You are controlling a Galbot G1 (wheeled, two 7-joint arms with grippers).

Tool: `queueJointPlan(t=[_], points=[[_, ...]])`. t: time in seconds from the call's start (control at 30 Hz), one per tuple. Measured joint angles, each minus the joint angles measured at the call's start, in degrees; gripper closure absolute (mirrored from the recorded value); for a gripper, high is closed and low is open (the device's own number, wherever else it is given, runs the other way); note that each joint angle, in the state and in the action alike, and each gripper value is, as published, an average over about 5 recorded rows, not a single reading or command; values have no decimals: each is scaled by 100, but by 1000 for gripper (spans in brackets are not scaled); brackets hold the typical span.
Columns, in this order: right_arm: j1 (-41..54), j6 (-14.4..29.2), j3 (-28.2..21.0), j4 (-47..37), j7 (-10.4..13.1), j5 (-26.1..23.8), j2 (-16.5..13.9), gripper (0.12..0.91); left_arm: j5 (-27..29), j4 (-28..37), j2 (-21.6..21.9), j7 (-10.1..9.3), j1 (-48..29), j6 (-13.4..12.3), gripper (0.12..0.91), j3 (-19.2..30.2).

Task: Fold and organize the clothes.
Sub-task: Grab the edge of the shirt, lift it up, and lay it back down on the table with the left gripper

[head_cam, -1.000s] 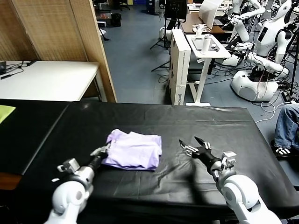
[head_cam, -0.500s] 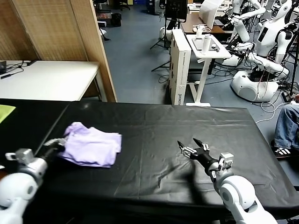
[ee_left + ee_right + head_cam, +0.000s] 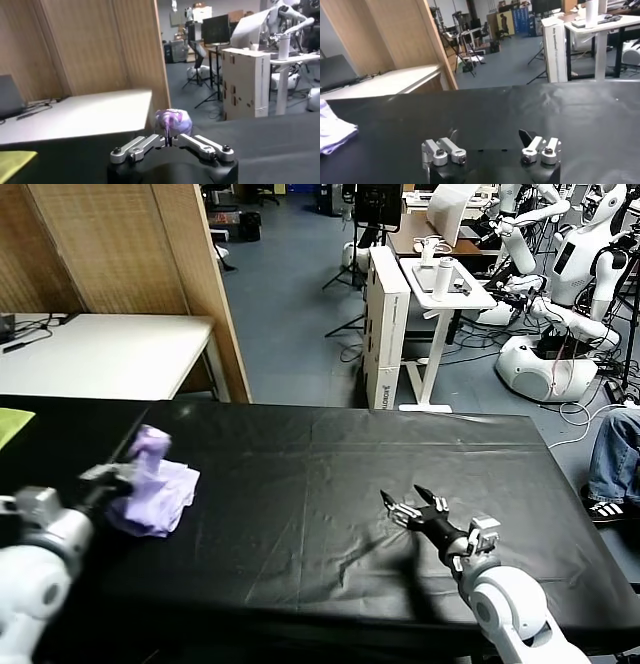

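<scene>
At table's left edge, bunched T-shirt (image 3: 152, 486) peaks upward

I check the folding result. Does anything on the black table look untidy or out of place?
Yes. The purple T-shirt is not flat: it is bunched in a heap at the table's left edge, one part standing up, pinched in the shut left gripper. The open right gripper hovers far from it, holding nothing.

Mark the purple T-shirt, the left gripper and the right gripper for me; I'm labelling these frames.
purple T-shirt (image 3: 152, 484): head view, on the bunched fabric's middle.
left gripper (image 3: 169, 141): left wrist view, where the shut fingertips pinch the shirt.
right gripper (image 3: 409, 502): head view, between the open fingertips.
</scene>
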Motion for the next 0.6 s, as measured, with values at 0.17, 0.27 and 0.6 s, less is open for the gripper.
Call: queueJointPlan(t=[0.17,0.27,0.6], points=[[-62,-10,15,31,1,-86,52,118,201,260,-870,-10,-406,-38,863,926],[-56,-39,-24,59,7,-101,83,118,402,588,-1312,20,-625,-111,863,1285],[198,-318,-417,-6,243,376,106,118,752,1002,-1843,193,-732,-143,678,1675]])
